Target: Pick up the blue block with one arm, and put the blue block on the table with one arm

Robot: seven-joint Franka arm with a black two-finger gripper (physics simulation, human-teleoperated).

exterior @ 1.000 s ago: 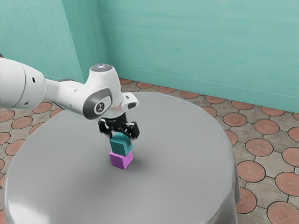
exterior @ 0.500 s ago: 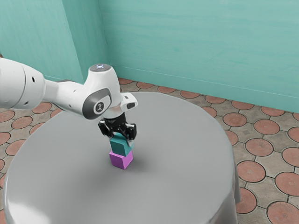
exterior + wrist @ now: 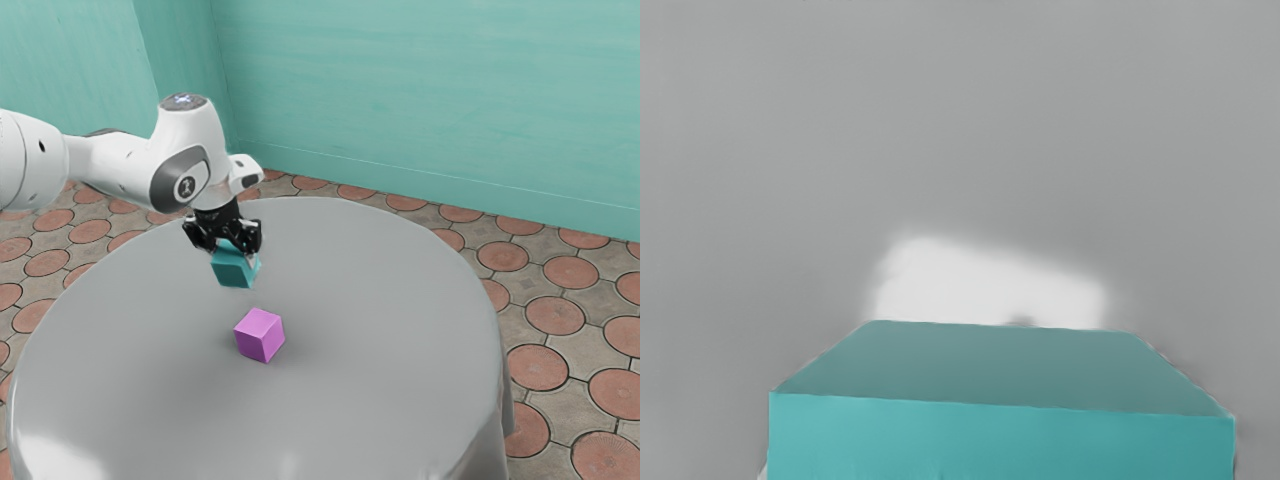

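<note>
The round grey table [image 3: 380,410] looks covered in smooth cloth with a satin sheen, a bright reflection glaring off it. The teal-blue cubic block [image 3: 234,271] and the violet-pink cubic block [image 3: 258,337] look like smooth, mostly matt plastic. The black mechanical tool [image 3: 236,257] has glossy glints; the white jointed arm [image 3: 115,166] seems smooth, softly shiny plastic. The teal painted wall [image 3: 420,90] is matt, faintly streaked; the round-patterned terracotta-and-grey floor [image 3: 555,316] resembles rough stone.

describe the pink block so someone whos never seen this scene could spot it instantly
Find the round, grey-covered table. Near its middle sits a cube, the pink block. Its colour and its place on the tabletop set it apart from the teal-blue block, held above the table by the hand.
</note>
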